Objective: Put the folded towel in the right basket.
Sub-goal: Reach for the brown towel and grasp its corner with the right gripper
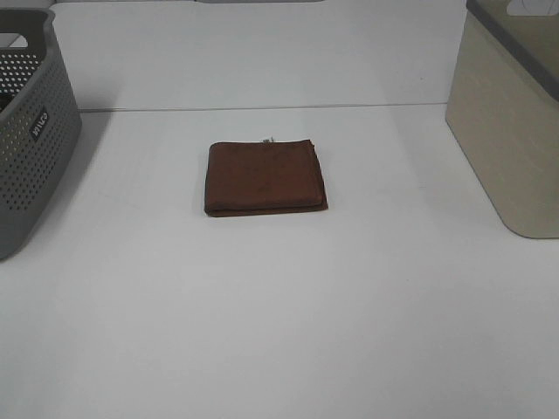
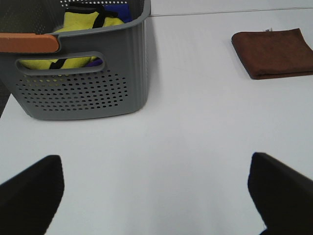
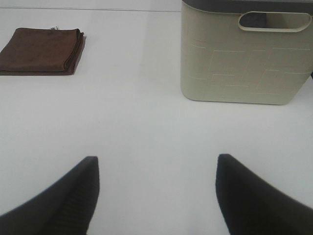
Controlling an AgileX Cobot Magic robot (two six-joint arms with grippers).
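One folded towel (image 1: 265,177) lies flat mid-way across the table (image 1: 279,340), well apart from the left gripper (image 2: 155,159) and the right gripper (image 3: 156,157), both with jaws wide. In the high view there are two baskets: the right basket (image 1: 511,131) at the towel's 2 o'clock, a grey basket (image 1: 31,131) at 10 o'clock.

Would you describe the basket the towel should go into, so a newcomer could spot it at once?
On the white table, a folded brown towel lies in the middle. The beige basket stands at the table's right edge. Unlike the perforated grey basket on the left, its walls are solid, topped by a dark rim.
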